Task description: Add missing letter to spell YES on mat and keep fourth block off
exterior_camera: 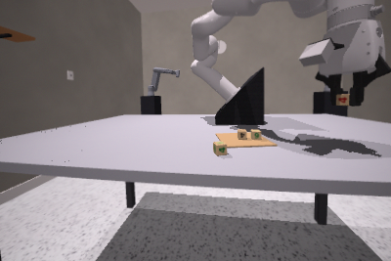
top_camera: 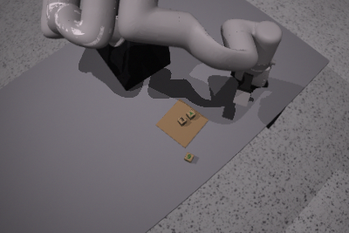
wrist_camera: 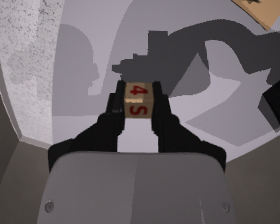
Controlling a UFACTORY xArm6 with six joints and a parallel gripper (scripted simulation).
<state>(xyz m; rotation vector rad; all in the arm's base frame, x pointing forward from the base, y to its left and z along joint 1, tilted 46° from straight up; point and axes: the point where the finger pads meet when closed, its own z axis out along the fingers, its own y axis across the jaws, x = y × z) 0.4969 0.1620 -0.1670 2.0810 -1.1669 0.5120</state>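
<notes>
My gripper (exterior_camera: 349,99) (wrist_camera: 138,91) is shut on a wooden block (exterior_camera: 342,100) (wrist_camera: 138,100), high above the table. A red S and a red 4 show on two of its faces in the wrist view; a red mark faces the exterior view. The tan mat (top_camera: 183,138) (exterior_camera: 244,143) (wrist_camera: 265,19) lies flat. Two blocks stand side by side on it: one with a dark mark (top_camera: 181,120) (exterior_camera: 241,134) and one with a green mark (top_camera: 191,113) (exterior_camera: 256,135). Their letters are too small to read. Another block (top_camera: 188,157) (exterior_camera: 220,149) with green marks lies off the mat.
The grey table (top_camera: 87,146) (exterior_camera: 122,144) extends around the mat. The black robot base (top_camera: 131,67) (exterior_camera: 246,107) stands behind the mat in the exterior view. The held block is far to the mat's right there, and the arm's shadow falls between them.
</notes>
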